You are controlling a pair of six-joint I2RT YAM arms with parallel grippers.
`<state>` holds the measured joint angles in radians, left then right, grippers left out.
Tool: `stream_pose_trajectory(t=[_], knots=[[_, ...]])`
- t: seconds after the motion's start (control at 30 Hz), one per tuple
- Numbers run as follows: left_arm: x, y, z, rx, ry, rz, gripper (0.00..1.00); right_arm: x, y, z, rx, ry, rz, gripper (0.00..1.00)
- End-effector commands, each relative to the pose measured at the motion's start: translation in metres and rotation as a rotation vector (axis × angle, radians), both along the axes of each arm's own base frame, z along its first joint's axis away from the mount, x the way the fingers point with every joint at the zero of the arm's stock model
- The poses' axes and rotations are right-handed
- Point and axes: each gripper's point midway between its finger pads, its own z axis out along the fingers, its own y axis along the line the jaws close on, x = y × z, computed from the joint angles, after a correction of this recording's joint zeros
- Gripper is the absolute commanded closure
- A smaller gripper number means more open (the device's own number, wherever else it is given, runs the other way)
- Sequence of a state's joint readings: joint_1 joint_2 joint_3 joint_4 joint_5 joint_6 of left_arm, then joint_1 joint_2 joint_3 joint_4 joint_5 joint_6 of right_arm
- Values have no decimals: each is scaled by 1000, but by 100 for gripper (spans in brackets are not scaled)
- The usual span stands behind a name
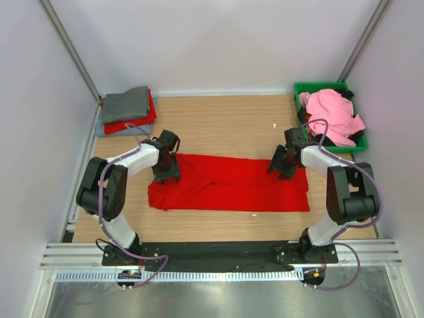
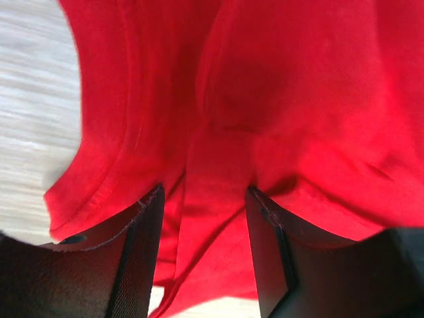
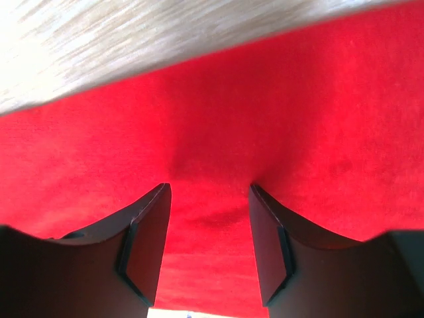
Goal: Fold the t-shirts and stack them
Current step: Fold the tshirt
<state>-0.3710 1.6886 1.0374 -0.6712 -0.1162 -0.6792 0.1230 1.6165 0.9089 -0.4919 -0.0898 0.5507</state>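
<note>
Top external view: a big red shirt [image 1: 228, 189] lies on the wooden table [image 1: 225, 126] as a long band running left to right, in the near half of the table, in front of both arms. Its left end is a little rumpled; its right end is straighter.

The left gripper [image 1: 165, 176] is down on the far left part of the shirt. The right gripper [image 1: 279, 169] is down on the right part of the shirt. The two are well apart, with most of the band between them.

The left wrist view shows the left gripper [image 2: 204, 193] with its dark fingers [image 2: 142, 252] part open over the red cloth. The cloth fills the gap between them, and a hemmed edge hangs to the left over the pale table.

In the right wrist view, the right gripper [image 3: 209, 189] also has red cloth filling the gap between its fingers [image 3: 147, 245]. The cloth puckers towards the fingertips, which are apart and do not grip it.

At the far left corner sits a stack of folded shirts: a grey shirt [image 1: 126, 103] on top, a folded red shirt [image 1: 132, 123] under it and a blue-grey shirt [image 1: 106, 130] at the bottom. At the far right, a green bin [image 1: 321, 86] holds a crumpled pink shirt [image 1: 331, 111].
</note>
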Motion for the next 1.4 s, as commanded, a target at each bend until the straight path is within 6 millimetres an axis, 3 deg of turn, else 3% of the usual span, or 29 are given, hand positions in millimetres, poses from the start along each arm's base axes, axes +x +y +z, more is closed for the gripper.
stream_pose_trajectory(t=[0.0,0.2,0.23,0.3,0.33,0.37,0.4,0.43,0.47,0.5,0.53,0.6,0.67,0.7,0.73,0.8,0.83,0.9,0.93,1.0,1.07,1.1,1.13,1.17,1.2,1.27,1.3,1.33,1.37], knots=[[28,-6,-3,3,-67,38,47,-11,7,-24,8,33,10,44],[73,-10,-18,81,-58,12,47,-45,30,-43,95,83,5,44],[95,-17,-7,80,-82,8,48,-46,36,-43,120,69,6,43],[112,-23,-27,105,-29,-21,48,-65,54,-41,171,82,3,43],[142,-35,-5,88,-78,-27,48,-67,63,-39,191,67,0,43],[149,-37,-31,109,-25,-48,48,-77,71,-36,209,57,5,43],[164,-42,-30,112,-32,-56,48,-83,83,-33,243,68,-46,43],[200,-56,1,85,-112,-63,48,-94,111,-27,280,43,23,42],[213,-64,-2,72,-113,-93,47,-104,124,-22,306,37,38,42],[209,-66,-38,88,-17,-115,48,-109,137,-18,321,32,38,41],[250,-88,-1,8,-162,-133,47,-127,162,-11,348,40,95,40],[270,-128,5,-170,-237,-216,45,-128,185,8,362,15,139,38],[275,-145,15,-244,-280,-247,41,-123,192,28,323,-25,178,37],[289,-161,74,-313,-439,-285,38,-118,191,40,310,-58,182,36],[281,-161,66,-310,-417,-293,28,-117,183,43,258,-61,186,35],[278,-169,106,-318,-491,-332,20,-101,188,74,229,-132,243,33],[276,-173,149,-339,-564,-373,13,-102,184,79,193,-121,258,33],[268,-172,192,-342,-620,-391,5,-90,194,107,198,-170,308,32],[259,-166,229,-338,-673,-391,4,-75,199,128,195,-235,297,32],[243,-148,248,-290,-668,-371,2,-62,199,142,155,-280,316,30],[219,-125,290,-236,-719,-353,2,-39,206,164,126,-349,321,29],[207,-117,274,-206,-660,-357,2,-29,204,168,102,-373,345,28],[187,-106,299,-195,-697,-371,2,-12,211,174,92,-387,349,29],[176,-99,298,-174,-682,-375,2,-1,211,176,79,-394,350,29],[161,-86,265,-124,-586,-370,3,14,200,173,37,-388,350,29],[127,-61,275,-75,-591,-354,4,46,200,170,3,-386,346,29],[105,-49,239,-44,-500,-352,5,64,185,167,-22,-384,334,29],[91,-42,232,-33,-490,-348,5,79,185,177,-17,-414,333,30],[62,-29,222,-35,-482,-333,5,93,182,159,-35,-385,334,30]])
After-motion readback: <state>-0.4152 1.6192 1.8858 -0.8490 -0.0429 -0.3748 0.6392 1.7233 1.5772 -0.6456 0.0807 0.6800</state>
